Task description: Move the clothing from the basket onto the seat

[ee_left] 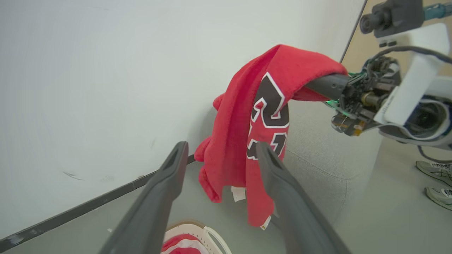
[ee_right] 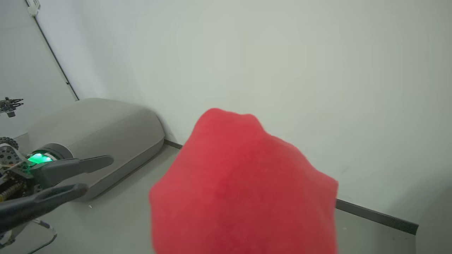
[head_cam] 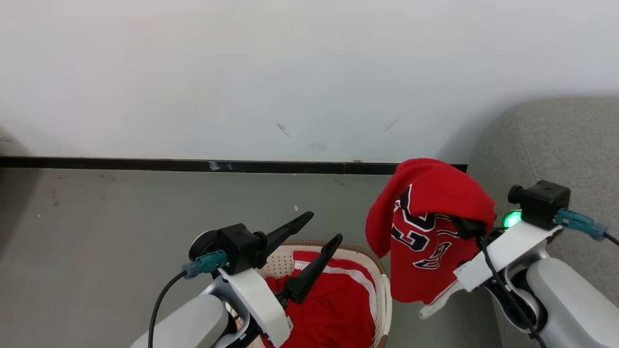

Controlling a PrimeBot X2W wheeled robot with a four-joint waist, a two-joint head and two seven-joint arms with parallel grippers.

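Here: two grippers, one jersey aloft
Right gripper (head_cam: 465, 226): fingers closed together and buried in the red jersey (head_cam: 430, 232), which drapes over them and hangs clear of the grey floor (head_cam: 145, 217), black white-edged numbers facing outward, between the basket (head_cam: 383, 290) and the grey seat (head_cam: 556, 140). Left gripper (head_cam: 324, 226): jaws spread wide, nothing between them, poised above the basket. Basket: cream perforated plastic, brown rim, standing on the floor, holding another red garment (head_cam: 333, 304) with white trim. Seat: at the robot's right, its rounded corner just behind the hanging jersey, near the white wall (head_cam: 290, 72). Beyond, in the left wrist view: a person's pale trainers (ee_left: 438, 180) on the floor
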